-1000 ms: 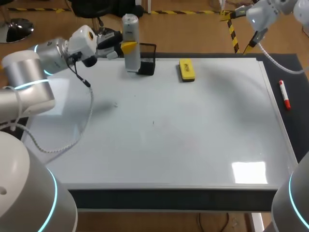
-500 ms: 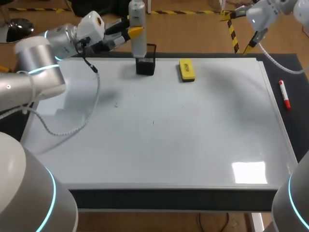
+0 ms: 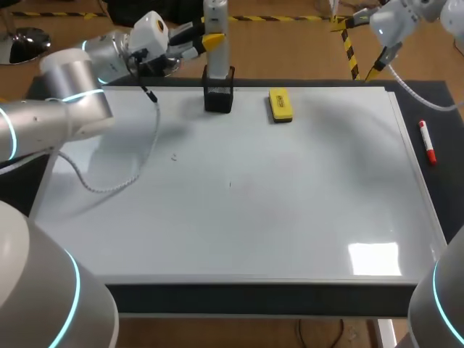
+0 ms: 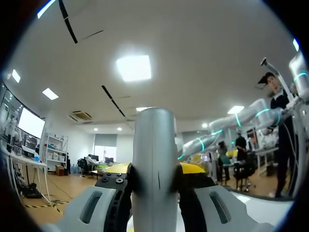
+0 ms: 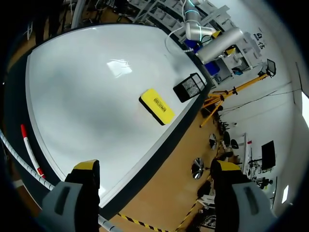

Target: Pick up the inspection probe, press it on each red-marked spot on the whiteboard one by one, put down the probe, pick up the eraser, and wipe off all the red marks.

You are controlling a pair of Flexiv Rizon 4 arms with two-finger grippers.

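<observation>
While the left gripper (image 4: 154, 183) clamps the silver probe (image 3: 215, 25) upright at top centre, over the black mesh holder (image 3: 219, 99) (whether its tip is inside is unclear), the right gripper (image 5: 155, 169) hangs wide open at upper right. The yellow eraser (image 3: 280, 104) lies near the whiteboard's (image 3: 290, 210) top edge, right of the holder.

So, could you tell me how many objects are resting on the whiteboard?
2: a black mesh holder at the far edge of the whiteboard, and a yellow eraser beside it; nothing looks hidden.
</observation>
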